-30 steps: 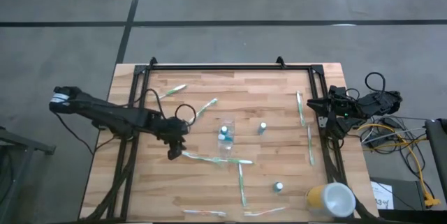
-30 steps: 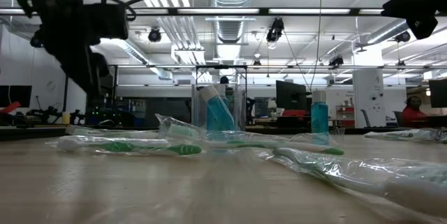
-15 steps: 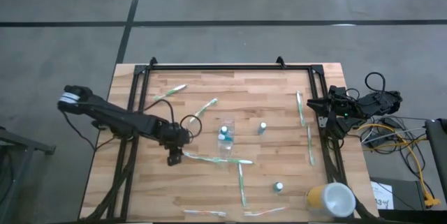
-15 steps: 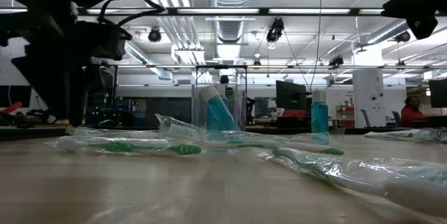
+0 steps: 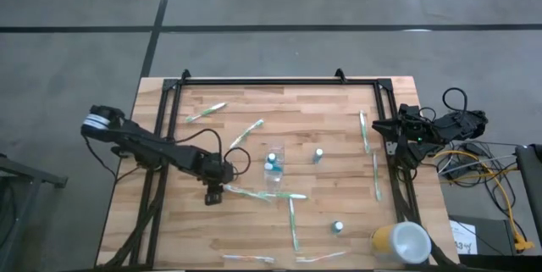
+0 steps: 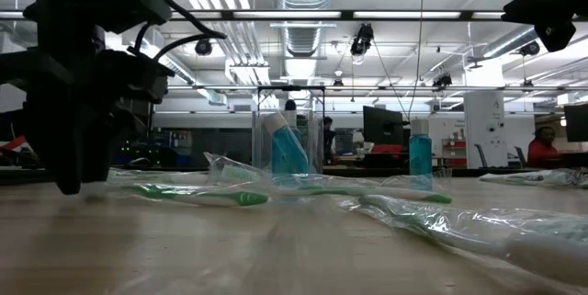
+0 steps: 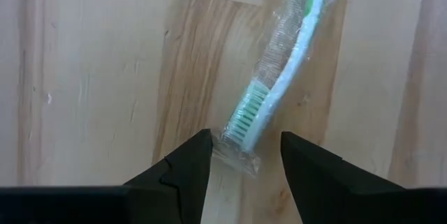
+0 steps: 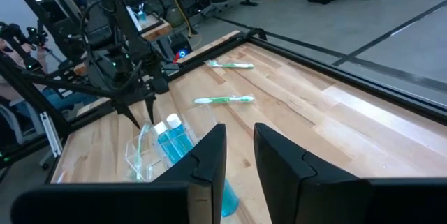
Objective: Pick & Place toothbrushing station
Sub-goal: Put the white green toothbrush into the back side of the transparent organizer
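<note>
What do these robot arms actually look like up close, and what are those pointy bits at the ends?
Both arms are dark, slim and jointed. The left arm has a white-striped band near its base and a black cable looping near its wrist. Its tool ends in two black, wedge-shaped fingers. The right arm is bulkier, with a small green light and black cables; its tool has the same dark angular fingers.

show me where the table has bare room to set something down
Bare wood: the near-left corner of the table, and the far middle between the far brush and the right-side brush. Crowded around the clear cup, tubes and left fingers.
</note>
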Robot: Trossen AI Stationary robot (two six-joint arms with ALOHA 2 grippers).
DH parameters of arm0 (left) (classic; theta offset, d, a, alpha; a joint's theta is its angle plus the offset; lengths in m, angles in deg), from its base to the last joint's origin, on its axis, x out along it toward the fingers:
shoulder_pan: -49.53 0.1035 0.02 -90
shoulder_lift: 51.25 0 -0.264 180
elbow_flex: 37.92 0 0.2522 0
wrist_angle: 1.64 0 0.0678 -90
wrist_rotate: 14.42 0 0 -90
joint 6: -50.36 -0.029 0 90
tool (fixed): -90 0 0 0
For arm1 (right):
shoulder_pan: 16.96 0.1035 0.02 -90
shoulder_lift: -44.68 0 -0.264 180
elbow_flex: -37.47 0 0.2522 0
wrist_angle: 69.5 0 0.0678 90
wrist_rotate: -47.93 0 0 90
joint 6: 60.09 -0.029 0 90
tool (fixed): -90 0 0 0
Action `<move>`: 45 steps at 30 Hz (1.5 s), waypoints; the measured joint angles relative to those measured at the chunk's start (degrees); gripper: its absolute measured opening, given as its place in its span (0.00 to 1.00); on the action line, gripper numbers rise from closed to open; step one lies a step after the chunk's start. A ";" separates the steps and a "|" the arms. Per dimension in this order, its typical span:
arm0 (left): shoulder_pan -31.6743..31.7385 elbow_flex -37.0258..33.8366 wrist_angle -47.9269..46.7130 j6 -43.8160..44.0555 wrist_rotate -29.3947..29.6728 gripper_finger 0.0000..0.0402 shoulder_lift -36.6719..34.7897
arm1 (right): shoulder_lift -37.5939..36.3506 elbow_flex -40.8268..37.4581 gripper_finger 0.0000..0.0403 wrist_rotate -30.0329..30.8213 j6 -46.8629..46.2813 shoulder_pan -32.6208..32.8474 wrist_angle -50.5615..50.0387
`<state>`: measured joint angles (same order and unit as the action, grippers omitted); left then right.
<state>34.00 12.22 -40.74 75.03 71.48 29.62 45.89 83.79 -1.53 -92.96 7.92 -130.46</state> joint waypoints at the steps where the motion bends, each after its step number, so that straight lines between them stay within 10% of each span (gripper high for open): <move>1: 0.04 0.05 0.05 0.01 -0.28 0.44 0.30 | -0.01 0.01 0.19 0.01 0.02 0.00 0.02; 22: 0.01 -0.19 -1.80 2.10 -0.98 0.02 -2.73 | -0.01 0.00 0.17 0.00 0.00 0.00 0.01; 45: 0.16 13.03 -23.90 6.17 4.28 0.00 -18.89 | -0.01 -0.01 0.18 0.02 0.00 0.00 0.00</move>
<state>34.16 25.26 -64.64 81.20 75.76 10.74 45.87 83.78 -1.51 -92.96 7.92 -130.46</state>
